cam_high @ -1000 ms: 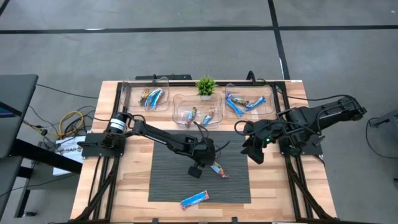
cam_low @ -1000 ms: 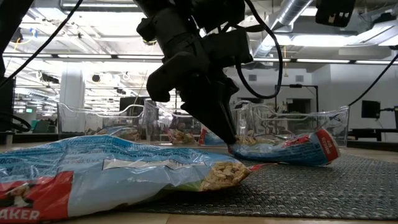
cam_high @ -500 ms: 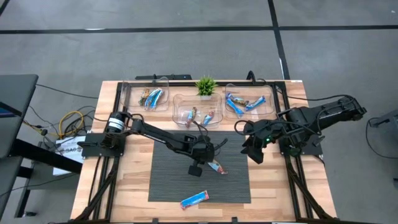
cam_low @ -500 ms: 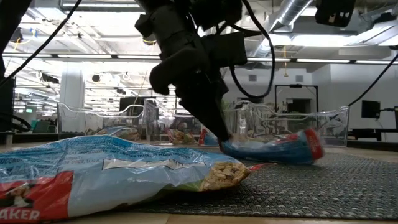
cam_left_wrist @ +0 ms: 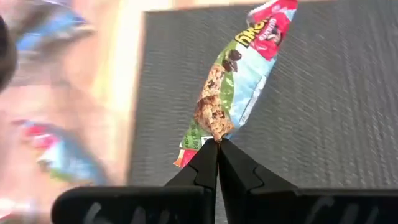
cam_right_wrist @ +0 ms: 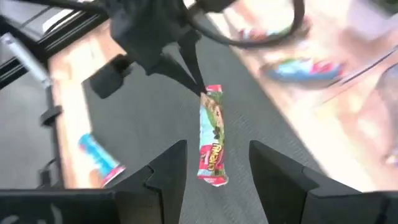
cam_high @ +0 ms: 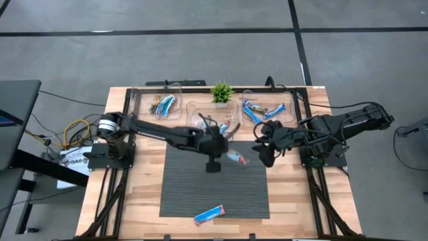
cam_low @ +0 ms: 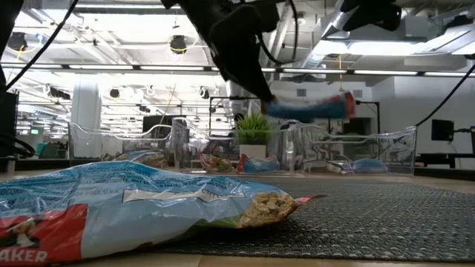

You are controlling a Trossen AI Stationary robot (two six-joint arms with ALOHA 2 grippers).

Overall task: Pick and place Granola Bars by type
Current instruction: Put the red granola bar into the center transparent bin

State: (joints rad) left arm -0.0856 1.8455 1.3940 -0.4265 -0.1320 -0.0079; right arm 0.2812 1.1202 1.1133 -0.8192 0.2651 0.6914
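Far left of the row at the back of the wooden tabletop (cam_high: pixel 144 201), a clear plastic bin (cam_high: pixel 159 106) is holding blue-wrapped bars. The middle clear bin (cam_high: pixel 208 122) is holding a few red and blue bars, and the small green potted plant (cam_high: pixel 221 92) is standing just behind it.

The left gripper (cam_high: pixel 224 150) is hanging over the back edge of the dark ribbed mat (cam_high: pixel 214 187), its fingers pinched together on one end of a blue, green and red wrapped granola bar (cam_left_wrist: pixel 239 84). The bar is dangling clear of the mat, as the low view shows.

On the front part of the mat, a blue wrapped bar with red ends (cam_high: pixel 208 214) is lying flat.

The right gripper (cam_right_wrist: pixel 214 180) is hovering beside the mat's right edge, fingers spread apart, holding nothing. Behind it, the right-hand clear bin (cam_high: pixel 267 110) is holding blue bars.
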